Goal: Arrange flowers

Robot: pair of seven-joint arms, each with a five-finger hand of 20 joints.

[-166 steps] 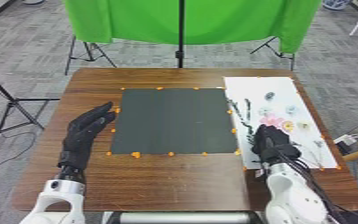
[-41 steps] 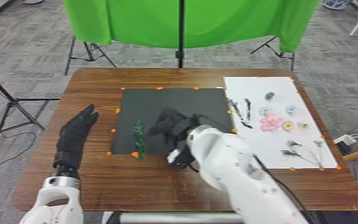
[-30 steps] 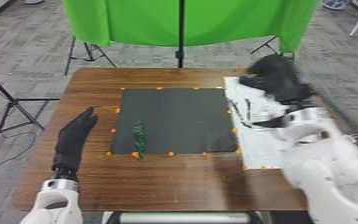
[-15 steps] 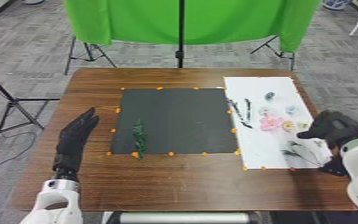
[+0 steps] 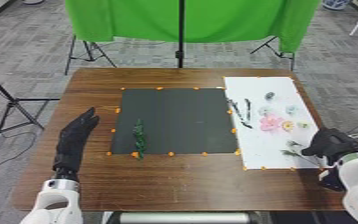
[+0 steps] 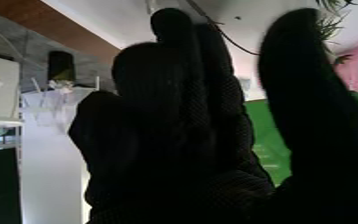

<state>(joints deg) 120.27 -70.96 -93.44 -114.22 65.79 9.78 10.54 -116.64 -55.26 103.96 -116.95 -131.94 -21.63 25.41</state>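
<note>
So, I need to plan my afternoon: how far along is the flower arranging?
It looks early. Done: one green sprig lies on the dark mat, toward its left side. In hand: the right hand is open beside the thin stems at the white sheet's right edge, perhaps about to pick. Left: the pink flower, yellow flower and dark twigs are on the sheet.

High head view faces forward-down onto the flat white sheet (image 5: 248, 89); right wrist view, nearer it, shares the pink-petalled flower (image 5: 270, 123).
</note>
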